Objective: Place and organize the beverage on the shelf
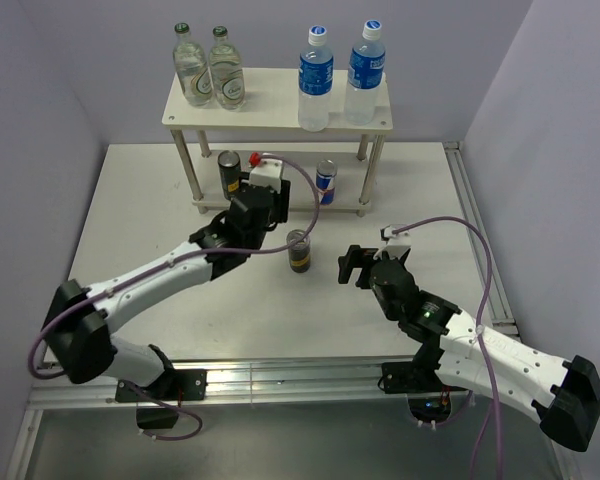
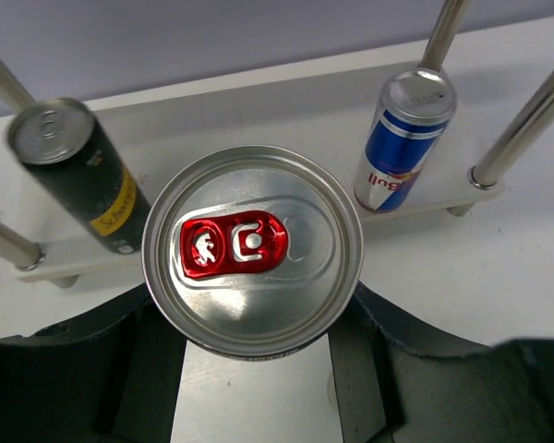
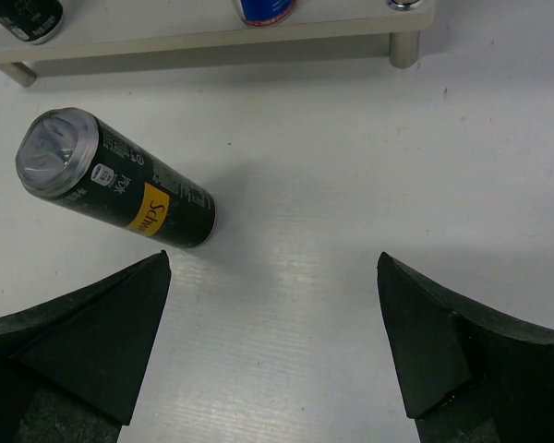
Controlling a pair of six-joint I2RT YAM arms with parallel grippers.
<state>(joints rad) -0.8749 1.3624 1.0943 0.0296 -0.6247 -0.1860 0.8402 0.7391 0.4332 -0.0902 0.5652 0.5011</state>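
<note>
**A:** Where is the shelf?

**B:** The shelf (image 1: 277, 112) stands along the far edge of the bench (image 1: 430, 200). Two water bottles (image 1: 316, 75) stand upright on the right half of its top board. Two glass bottles (image 1: 208, 70) stand on the left half.

**A:** And the lower board?

**B:** A dark can (image 2: 74, 175) stands at its left end and a blue can (image 2: 402, 148) at its right end, well apart.

**A:** What does the left gripper have?

**B:** The left gripper (image 1: 262, 188) is closed around a red-tab can (image 2: 252, 263), with a finger (image 2: 92, 369) pressed to each side. The can is upright at the front of the lower board, between the two cans standing there. I cannot tell whether its base rests on anything.

**A:** And the right one?

**B:** The right gripper (image 1: 353, 264) has its fingers (image 3: 92, 341) spread wide with nothing between them. It hovers just right of the bench's centre, pointing toward the far edge.

**A:** Is anything loose?

**B:** A second dark can (image 1: 299, 251) stands upright near the middle of the bench. It is just left of the right gripper and apart from its fingers.
</note>
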